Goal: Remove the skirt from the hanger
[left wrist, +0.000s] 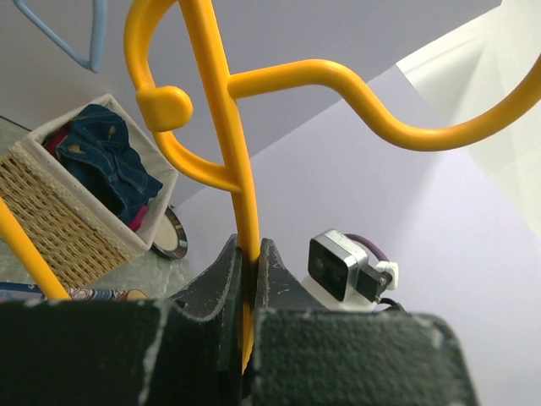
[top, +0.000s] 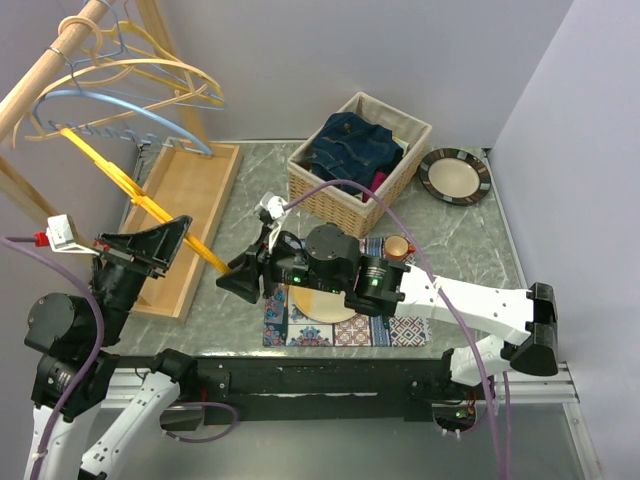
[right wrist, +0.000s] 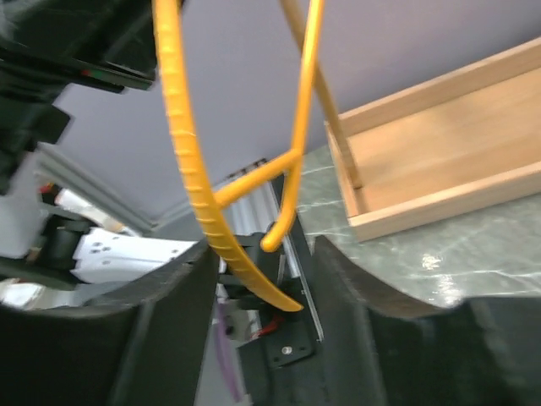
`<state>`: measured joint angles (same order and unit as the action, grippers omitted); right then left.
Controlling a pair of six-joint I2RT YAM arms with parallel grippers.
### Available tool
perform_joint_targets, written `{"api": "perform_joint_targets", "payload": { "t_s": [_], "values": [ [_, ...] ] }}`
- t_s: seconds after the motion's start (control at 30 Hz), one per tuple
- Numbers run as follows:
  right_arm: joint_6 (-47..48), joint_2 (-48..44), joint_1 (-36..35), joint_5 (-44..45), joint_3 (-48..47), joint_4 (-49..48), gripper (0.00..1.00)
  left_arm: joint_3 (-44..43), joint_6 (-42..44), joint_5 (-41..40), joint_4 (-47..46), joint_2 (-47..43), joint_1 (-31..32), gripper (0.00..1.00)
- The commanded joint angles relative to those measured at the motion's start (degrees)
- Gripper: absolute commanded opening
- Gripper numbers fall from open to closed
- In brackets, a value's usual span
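Note:
The yellow hanger point(top: 140, 195) runs slantwise from the rack down toward the table and carries no cloth. My left gripper point(top: 178, 230) is shut on the hanger's thin yellow bar point(left wrist: 228, 127), which sits pinched between the jaws point(left wrist: 249, 254). My right gripper point(top: 237, 280) is at the hanger's lower end and stands open. The ridged yellow arm point(right wrist: 182, 152) and a hooked tip pass between its fingers with a gap on each side. A dark blue denim garment point(top: 350, 145), apparently the skirt, lies in the wicker basket point(top: 340, 205), also visible in the left wrist view point(left wrist: 106, 156).
A wooden tray point(top: 190, 215) lies at the left under the hanger. Above it a wooden rod point(top: 50, 75) holds several more hangers point(top: 130, 70). A patterned mat point(top: 340, 330) with a tan plate and a small cup point(top: 398, 246) sits under my right arm. A dark-rimmed plate point(top: 455, 175) lies beside the basket.

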<state>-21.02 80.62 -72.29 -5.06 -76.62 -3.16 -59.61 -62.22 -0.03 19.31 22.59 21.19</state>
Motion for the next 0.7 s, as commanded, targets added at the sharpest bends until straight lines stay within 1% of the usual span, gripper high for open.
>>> {"api": "perform_joint_targets", "payload": {
  "t_s": [0.0,0.03,0.07,0.1,0.13,0.17,0.27,0.3,0.33,0.37,0.43,0.47,0.57,0.6,0.67],
  "values": [
    [4.22,1.47,-0.13,3.21,-3.36,-2.99,0.48,-1.21,-1.15,-2.25,-2.26,-0.53,-0.10,0.01],
    [4.40,1.99,-0.22,3.30,-3.71,-3.08,0.41,-1.21,-1.41,-2.43,-2.35,-0.53,-0.10,0.01],
    [4.67,2.26,-0.22,3.30,-3.80,-3.17,0.36,-1.29,-1.42,-2.52,-2.26,-0.53,-0.10,0.01],
    [4.93,2.35,-0.22,3.22,-3.80,-3.95,0.28,-1.29,-1.24,-2.95,-2.17,-0.53,-0.10,0.01],
    [5.19,2.18,-0.30,3.13,-3.28,-4.66,0.09,-1.38,-1.07,-3.30,-2.00,-0.62,-0.10,0.01],
    [5.80,2.00,-0.31,2.95,-3.01,-5.36,0.00,-1.29,-1.07,-3.66,-1.65,-0.62,-0.10,0.01],
    [6.34,1.91,-0.48,2.16,-3.44,-6.51,0.00,-0.50,-0.80,-4.36,-1.99,-1.32,-0.10,0.02],
    [6.60,2.17,-0.57,2.07,-4.06,-5.47,0.00,-0.24,-0.71,-4.45,-2.17,-1.67,-0.10,0.07],
    [6.69,2.61,-0.57,2.51,-5.46,-4.85,0.00,-0.06,-0.63,-4.71,-2.17,-1.85,-0.10,0.14],
    [6.95,2.96,-0.57,2.69,-6.08,-4.40,0.00,0.02,-0.45,-4.80,-2.17,-2.02,-0.10,0.29],
    [7.65,4.19,-0.57,2.77,-8.44,-2.82,0.00,-0.32,0.25,-5.15,-1.21,-2.11,-0.10,0.37],
    [8.09,4.54,-0.57,3.04,-9.42,-2.04,0.00,-0.41,0.43,-5.15,-0.86,-2.02,-0.10,0.43],
    [8.88,6.74,-0.48,2.95,-13.55,0.87,0.00,0.11,1.04,-4.54,-0.50,-1.94,-0.10,0.55],
    [9.06,7.44,-0.57,2.95,-14.77,2.61,0.00,0.29,0.96,-4.28,-0.50,-1.85,-0.10,0.56],
    [9.76,9.11,-0.57,2.86,-17.59,2.81,0.00,0.82,1.48,-4.01,-0.68,-1.76,-0.10,0.58]
  ]
}}
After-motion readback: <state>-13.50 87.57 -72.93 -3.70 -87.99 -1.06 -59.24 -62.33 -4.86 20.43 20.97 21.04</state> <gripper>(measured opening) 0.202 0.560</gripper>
